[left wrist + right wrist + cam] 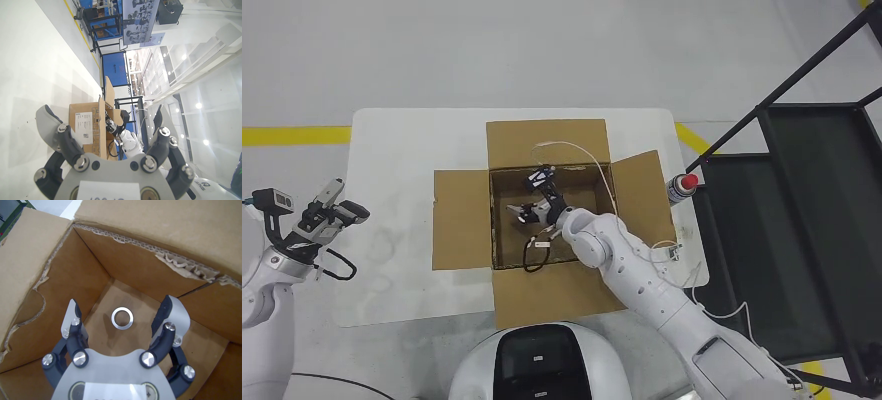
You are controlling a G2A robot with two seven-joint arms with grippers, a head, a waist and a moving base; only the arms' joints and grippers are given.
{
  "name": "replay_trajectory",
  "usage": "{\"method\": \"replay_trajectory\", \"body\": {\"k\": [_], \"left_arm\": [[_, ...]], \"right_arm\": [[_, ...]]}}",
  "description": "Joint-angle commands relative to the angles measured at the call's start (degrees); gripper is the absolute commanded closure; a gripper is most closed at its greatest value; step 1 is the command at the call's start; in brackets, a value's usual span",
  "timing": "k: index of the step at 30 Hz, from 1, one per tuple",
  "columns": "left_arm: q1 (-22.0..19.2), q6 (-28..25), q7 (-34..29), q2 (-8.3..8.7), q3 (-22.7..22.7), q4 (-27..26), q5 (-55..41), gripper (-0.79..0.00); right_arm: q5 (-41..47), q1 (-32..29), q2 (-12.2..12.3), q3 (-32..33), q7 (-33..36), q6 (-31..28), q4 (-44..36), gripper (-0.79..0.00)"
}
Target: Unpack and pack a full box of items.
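Observation:
An open cardboard box (pixel 547 140) stands mid-table with all flaps folded out. My right gripper (pixel 533 209) is down inside it. In the right wrist view the right gripper (pixel 121 306) is open, hanging above a flat metal ring (pixel 122 320) that lies alone on the box floor (pixel 121 291); the fingers do not touch the ring. My left gripper (pixel 346 212) is held off the table's left edge, far from the box. Its fingers are open with nothing between them (pixel 103 113), and they point toward the box (pixel 83 121).
A red-capped can (pixel 683 186) stands at the table's right edge beside the box's right flap. A black metal rack (pixel 802 230) is to the right of the table. A thin white cable (pixel 587 155) arcs over the box's far side.

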Motion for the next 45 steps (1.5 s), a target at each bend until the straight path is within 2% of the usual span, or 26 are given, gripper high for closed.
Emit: {"method": "replay_trajectory", "body": {"k": [1,7,14,25,32,34,40,45], "left_arm": [[0.0,0.0,0.0,0.0,0.0,0.0,0.0,-0.785],[0.0,0.0,0.0,0.0,0.0,0.0,0.0,-0.785],[0.0,0.0,0.0,0.0,0.0,0.0,0.0,-0.785],[0.0,0.0,0.0,0.0,0.0,0.0,0.0,-0.785],[0.0,0.0,0.0,0.0,0.0,0.0,0.0,-0.785],[0.0,0.0,0.0,0.0,0.0,0.0,0.0,-0.785],[0.0,0.0,0.0,0.0,0.0,0.0,0.0,-0.785],[0.0,0.0,0.0,0.0,0.0,0.0,0.0,-0.785]], "right_arm": [[0.55,0.06,-0.11,-0.12,0.73,-0.16,0.45,-0.723],[1.3,1.02,-0.71,-0.88,2.2,1.34,3.03,-0.634],[-0.4,3.0,-1.57,-2.3,2.8,4.42,6.4,-0.419],[-1.47,5.31,-3.28,-5.28,3.73,6.48,10.65,-0.357],[-1.44,6.32,-4.15,-6.21,4.12,6.61,13.19,-0.286],[-1.44,6.58,-4.37,-6.4,4.17,6.63,13.84,-0.234],[-1.87,7.35,-5.01,-7.11,4.57,6.43,15.43,-0.009],[-2.65,7.83,-5.33,-7.17,4.2,6.64,15.86,0.0]]}}
